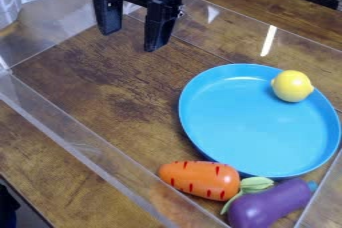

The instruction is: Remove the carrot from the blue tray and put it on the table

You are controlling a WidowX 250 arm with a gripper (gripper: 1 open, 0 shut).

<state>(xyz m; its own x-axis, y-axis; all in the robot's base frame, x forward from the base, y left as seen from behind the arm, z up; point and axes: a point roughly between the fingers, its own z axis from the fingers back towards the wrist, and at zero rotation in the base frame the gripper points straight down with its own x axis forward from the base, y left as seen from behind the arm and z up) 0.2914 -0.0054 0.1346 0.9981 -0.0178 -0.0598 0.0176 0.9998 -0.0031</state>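
Observation:
The orange carrot (pixel 201 179) with dark cross stripes lies on the brown wood-grain table (pixel 114 82), just below the rim of the blue tray (pixel 247 122), its green leafy end pointing right. It touches the tray's near edge or lies right beside it; I cannot tell which. My black gripper (pixel 134 24) hangs open at the upper left, pointing down, far from the carrot and the tray, with nothing between its fingers.
A yellow lemon (pixel 293 85) sits on the tray's upper right part. A purple eggplant (pixel 271 204) lies beside the carrot at the bottom right. Low clear acrylic walls (pixel 67 137) border the table on the left and near sides.

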